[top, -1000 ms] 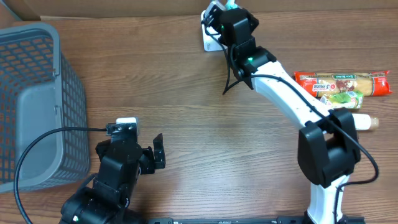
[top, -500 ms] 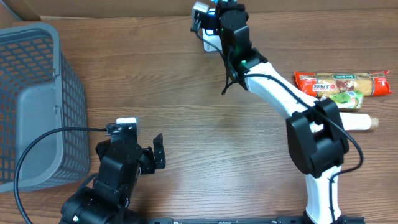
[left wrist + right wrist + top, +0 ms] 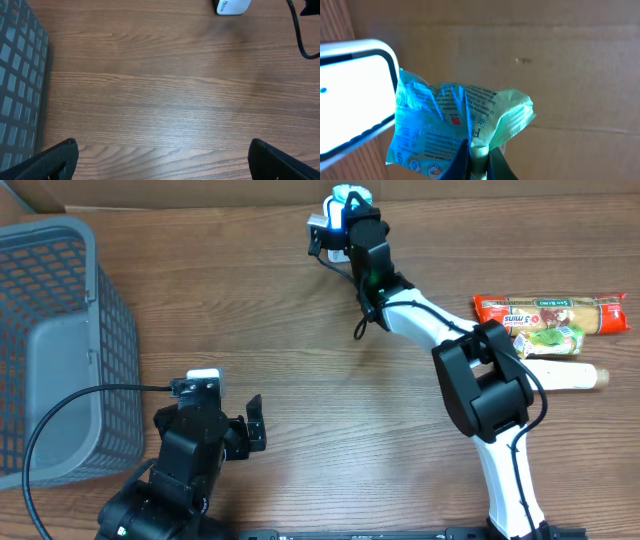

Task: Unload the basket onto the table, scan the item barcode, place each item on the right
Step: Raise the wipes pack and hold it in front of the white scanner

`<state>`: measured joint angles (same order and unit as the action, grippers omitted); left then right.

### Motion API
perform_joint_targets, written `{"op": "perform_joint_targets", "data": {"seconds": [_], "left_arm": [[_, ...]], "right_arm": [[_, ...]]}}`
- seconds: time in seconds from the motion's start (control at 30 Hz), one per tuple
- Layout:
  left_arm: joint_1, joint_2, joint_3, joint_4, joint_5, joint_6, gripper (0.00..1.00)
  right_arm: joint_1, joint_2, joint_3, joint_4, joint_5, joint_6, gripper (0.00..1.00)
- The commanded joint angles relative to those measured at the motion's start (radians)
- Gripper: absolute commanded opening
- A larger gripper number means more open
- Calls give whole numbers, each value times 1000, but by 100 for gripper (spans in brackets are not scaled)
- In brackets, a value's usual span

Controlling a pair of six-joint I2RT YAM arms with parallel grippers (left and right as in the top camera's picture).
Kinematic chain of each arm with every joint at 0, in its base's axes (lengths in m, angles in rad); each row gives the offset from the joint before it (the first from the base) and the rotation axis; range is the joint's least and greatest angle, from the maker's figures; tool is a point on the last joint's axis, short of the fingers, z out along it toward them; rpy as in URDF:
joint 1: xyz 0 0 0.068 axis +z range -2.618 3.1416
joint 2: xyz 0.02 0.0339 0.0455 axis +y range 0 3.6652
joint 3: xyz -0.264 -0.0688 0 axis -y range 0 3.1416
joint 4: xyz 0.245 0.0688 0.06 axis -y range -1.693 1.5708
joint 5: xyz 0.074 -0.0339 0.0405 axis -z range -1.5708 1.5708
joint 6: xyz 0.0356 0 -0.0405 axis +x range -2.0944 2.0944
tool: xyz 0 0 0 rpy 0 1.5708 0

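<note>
Packet [image 3: 445, 120] in right gripper [image 3: 479, 156], now farther left than before, beside scanner [image 3: 350, 95]

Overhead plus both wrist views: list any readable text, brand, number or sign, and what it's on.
"5 mins": left end of the red packet; its other print is too small to read.
Green packet beside it: print too small.
White device: grey brand word, cut off by the frame edge and blurred, unreadable.
Blue-green packet in the right wrist view: fine print and symbols, all blurred.
</note>
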<state>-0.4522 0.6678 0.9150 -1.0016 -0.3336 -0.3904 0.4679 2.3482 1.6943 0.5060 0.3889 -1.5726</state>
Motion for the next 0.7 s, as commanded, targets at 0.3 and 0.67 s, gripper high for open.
{"op": "perform_joint_targets", "data": {"seconds": [0.3,0.67], "left_arm": [[-6,-2,-5,4,-13,-14,100],[-6,-2,-5,4,-13,-14,100]], "right_arm": [[-12,12,19,50,-17,5,4],[-13,32,19,31,-20,21,4]]}}
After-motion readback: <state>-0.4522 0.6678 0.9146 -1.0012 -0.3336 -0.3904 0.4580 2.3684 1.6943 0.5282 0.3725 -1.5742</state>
